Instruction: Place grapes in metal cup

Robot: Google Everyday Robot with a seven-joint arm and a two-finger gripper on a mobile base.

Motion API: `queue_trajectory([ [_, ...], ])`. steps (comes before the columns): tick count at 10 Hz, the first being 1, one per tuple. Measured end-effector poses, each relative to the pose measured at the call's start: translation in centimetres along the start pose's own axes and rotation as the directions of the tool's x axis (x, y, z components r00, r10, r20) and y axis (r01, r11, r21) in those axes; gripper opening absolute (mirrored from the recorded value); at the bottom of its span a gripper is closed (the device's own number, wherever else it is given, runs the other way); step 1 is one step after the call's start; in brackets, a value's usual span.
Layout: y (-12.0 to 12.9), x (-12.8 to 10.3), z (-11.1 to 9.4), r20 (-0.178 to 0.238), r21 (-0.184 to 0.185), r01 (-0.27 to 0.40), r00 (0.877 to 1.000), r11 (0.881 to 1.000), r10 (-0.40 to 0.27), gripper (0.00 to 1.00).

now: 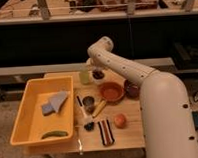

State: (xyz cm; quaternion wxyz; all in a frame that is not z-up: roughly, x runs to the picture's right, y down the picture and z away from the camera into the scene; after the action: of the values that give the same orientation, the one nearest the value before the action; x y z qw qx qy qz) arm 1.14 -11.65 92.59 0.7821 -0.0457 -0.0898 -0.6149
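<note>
The grapes (97,73) are a small dark bunch at the back of the wooden table (130,134), just right of a pale green cup (85,77). My gripper (94,65) hangs from the bent white arm directly above and slightly behind them, open and holding nothing. The metal cup (88,103) is a small grey cylinder with a dark inside. It stands nearer the front, beside the yellow bin and left of the orange bowl, about a hand's width in front of the grapes.
A yellow bin (24,115) on the left holds a grey-blue cloth (54,102) and a green pod (54,134). An orange bowl (111,91) and a dark red bowl (131,88) sit mid-table. In front lie an orange-red fruit (119,120), a pale-handled brush (94,116) and a striped item (106,131).
</note>
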Motion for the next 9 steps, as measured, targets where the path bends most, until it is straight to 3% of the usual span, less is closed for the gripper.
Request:
queue_trajectory([
  [3, -0.4, 0.4, 0.0, 0.019, 0.005, 0.007, 1.000, 1.000, -0.007, 0.78],
  [7, -1.4, 0.1, -2.5, 0.081, 0.052, -0.068, 0.995, 0.996, 0.064, 0.78],
  [9, -2.4, -0.8, -3.0, 0.086, 0.049, -0.074, 0.994, 0.996, 0.070, 0.78],
])
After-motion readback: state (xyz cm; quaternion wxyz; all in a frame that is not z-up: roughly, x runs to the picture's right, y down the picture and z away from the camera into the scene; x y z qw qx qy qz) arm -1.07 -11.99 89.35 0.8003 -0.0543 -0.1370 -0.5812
